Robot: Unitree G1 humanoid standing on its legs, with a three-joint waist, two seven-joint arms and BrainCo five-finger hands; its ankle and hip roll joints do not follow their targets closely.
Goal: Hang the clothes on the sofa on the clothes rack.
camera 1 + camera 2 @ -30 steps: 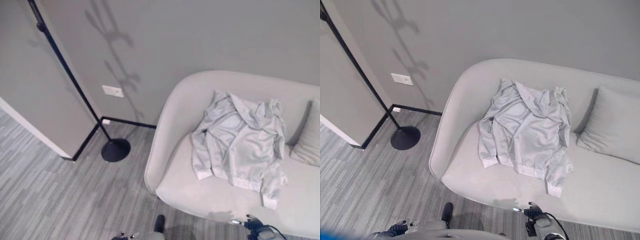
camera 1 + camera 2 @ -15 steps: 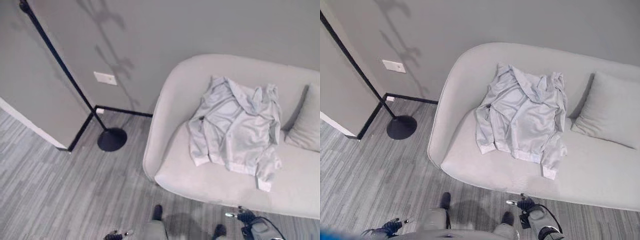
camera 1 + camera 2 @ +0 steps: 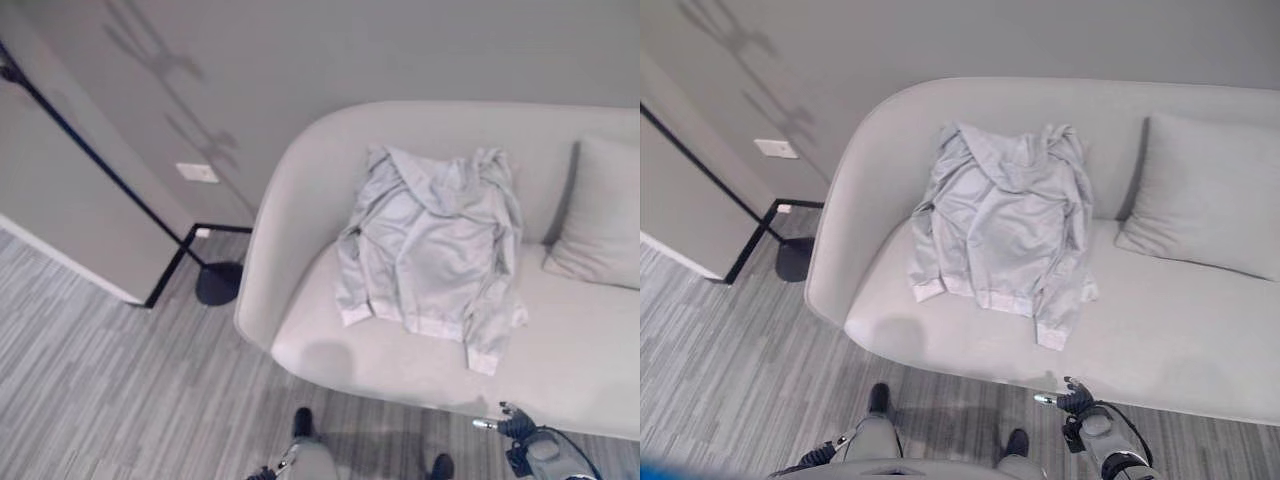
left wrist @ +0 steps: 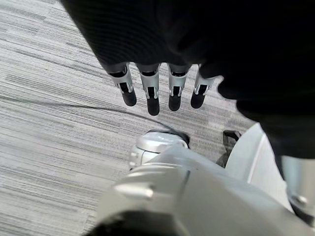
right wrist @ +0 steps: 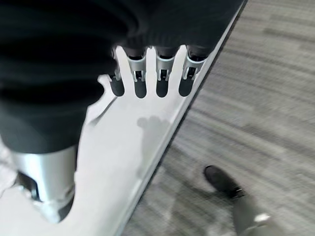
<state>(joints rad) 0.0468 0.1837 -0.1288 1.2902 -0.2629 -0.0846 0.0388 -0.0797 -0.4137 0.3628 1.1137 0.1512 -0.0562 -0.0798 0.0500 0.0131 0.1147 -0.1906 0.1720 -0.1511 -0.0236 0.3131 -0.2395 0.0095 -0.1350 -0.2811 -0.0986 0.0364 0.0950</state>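
Clothes (image 3: pixel 435 245), one pale grey jacket, are lying spread over the sofa (image 3: pixel 300 250) seat and backrest, beside a cushion (image 3: pixel 595 215). Left hand (image 4: pixel 160 86) and right hand (image 5: pixel 147 73) are hanging low with straight fingers, holding nothing. Rack (image 3: pixel 100 170) is standing near the wall.

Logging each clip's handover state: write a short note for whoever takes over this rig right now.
Left hand: open, fingers straight, holding nothing, hanging low over the floor.
Right hand: open, empty, at the front edge of the sofa.
Jacket: spread over the sofa's seat and backrest, untouched, with a cushion to its right.
Clothes rack: black pole on a round base, standing on the floor left of the sofa, near the wall.
Done: nothing yet.
Left: pick up the jacket, carry it to the rack, hang it.
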